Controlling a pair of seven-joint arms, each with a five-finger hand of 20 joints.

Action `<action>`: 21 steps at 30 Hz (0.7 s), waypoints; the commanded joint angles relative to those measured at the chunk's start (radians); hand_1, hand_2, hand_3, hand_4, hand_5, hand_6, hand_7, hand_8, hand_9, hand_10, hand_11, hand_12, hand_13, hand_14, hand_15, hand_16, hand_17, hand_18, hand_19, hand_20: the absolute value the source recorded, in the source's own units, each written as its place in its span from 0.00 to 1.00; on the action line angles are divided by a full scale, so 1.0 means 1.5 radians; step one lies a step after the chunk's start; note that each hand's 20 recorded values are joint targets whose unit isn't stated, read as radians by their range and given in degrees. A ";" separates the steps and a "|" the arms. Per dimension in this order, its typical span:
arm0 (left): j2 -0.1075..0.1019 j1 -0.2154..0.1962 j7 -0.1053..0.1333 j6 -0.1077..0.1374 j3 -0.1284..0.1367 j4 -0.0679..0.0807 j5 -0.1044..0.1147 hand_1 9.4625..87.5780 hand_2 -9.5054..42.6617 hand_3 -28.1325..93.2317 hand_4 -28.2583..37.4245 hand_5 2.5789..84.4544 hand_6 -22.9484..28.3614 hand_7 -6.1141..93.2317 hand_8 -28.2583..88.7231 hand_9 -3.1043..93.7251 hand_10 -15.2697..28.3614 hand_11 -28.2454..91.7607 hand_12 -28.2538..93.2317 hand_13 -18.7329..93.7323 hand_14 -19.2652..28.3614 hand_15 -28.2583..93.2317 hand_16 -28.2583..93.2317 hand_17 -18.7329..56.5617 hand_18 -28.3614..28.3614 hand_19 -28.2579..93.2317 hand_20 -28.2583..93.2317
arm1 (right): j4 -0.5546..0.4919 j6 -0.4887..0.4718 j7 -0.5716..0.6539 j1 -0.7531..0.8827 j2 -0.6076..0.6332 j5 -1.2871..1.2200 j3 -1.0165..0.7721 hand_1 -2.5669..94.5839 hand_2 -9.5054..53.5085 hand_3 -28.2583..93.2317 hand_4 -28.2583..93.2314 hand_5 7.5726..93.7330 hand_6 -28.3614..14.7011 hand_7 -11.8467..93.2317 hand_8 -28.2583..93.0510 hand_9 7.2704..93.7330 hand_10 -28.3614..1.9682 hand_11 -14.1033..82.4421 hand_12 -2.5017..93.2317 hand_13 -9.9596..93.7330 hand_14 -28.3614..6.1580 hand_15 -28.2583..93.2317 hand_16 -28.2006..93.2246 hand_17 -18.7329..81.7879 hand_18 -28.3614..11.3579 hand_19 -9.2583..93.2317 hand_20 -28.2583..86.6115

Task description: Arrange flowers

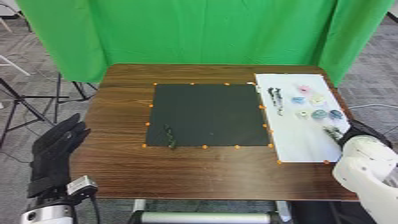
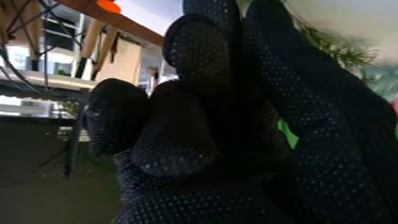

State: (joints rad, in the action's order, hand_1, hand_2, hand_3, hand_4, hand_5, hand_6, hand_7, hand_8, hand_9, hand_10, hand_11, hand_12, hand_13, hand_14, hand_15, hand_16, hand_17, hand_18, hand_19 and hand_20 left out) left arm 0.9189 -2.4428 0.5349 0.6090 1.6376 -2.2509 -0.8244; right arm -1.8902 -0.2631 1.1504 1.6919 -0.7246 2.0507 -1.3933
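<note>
Green sprig (image 1: 333, 132) right beside right hand (image 1: 360, 130) — can't tell if grasped; left hand (image 1: 51, 159) released (fingers relaxed).

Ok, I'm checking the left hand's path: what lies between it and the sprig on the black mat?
Just brown tabletop, then black mat, in the head view.

Green sprig (image 1: 333, 132) partly hidden behind right robot hand (image 1: 358, 131); pink flower (image 1: 305, 89) blurred.
</note>
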 commanded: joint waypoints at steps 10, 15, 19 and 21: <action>0.013 -0.011 -0.019 -0.011 0.011 -0.004 -0.016 0.21 0.29 0.91 0.11 0.48 0.66 0.21 0.15 0.38 0.80 0.53 0.28 0.36 0.95 0.74 0.09 0.12 0.87 0.71 0.26 | -0.123 0.120 -0.065 0.007 0.008 0.053 -0.013 0.55 0.11 0.85 0.02 0.89 0.52 0.33 0.39 0.90 0.50 0.71 0.30 0.94 0.68 0.87 0.42 0.81 0.22 1.00 0.53; 0.014 -0.012 -0.025 -0.013 0.015 -0.005 -0.021 0.21 0.29 0.91 0.11 0.48 0.66 0.21 0.15 0.38 0.80 0.53 0.28 0.36 0.95 0.74 0.09 0.12 0.87 0.71 0.26 | -0.155 0.108 -0.090 -0.059 -0.015 0.055 0.050 0.55 0.10 0.85 0.02 0.89 0.53 0.33 0.40 0.91 0.51 0.71 0.31 0.95 0.68 0.87 0.42 0.82 0.22 1.00 0.53; 0.015 -0.013 -0.030 -0.014 0.018 -0.007 -0.023 0.21 0.29 0.91 0.11 0.48 0.66 0.21 0.15 0.38 0.80 0.54 0.28 0.36 0.95 0.74 0.09 0.12 0.87 0.71 0.26 | -0.155 0.089 -0.109 -0.128 -0.053 0.054 0.123 0.55 0.10 0.85 0.02 0.89 0.53 0.33 0.40 0.91 0.50 0.70 0.31 0.95 0.68 0.86 0.42 0.82 0.21 1.00 0.54; 0.016 -0.010 -0.033 -0.014 0.017 -0.007 -0.025 0.21 0.29 0.91 0.11 0.48 0.66 0.21 0.15 0.38 0.80 0.54 0.28 0.36 0.95 0.74 0.09 0.12 0.87 0.72 0.26 | -0.146 0.081 -0.115 -0.168 -0.078 0.050 0.162 0.55 0.10 0.85 0.02 0.89 0.53 0.33 0.40 0.91 0.50 0.70 0.31 0.95 0.68 0.86 0.43 0.82 0.21 1.00 0.54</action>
State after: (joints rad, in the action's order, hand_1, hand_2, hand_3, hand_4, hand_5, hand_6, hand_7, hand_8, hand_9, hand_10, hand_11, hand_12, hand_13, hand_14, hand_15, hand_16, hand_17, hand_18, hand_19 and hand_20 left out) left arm 0.9321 -2.4469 0.5033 0.6000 1.6568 -2.2527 -0.8471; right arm -2.0992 -0.1045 1.0285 1.6021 -0.7324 2.1194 -1.2908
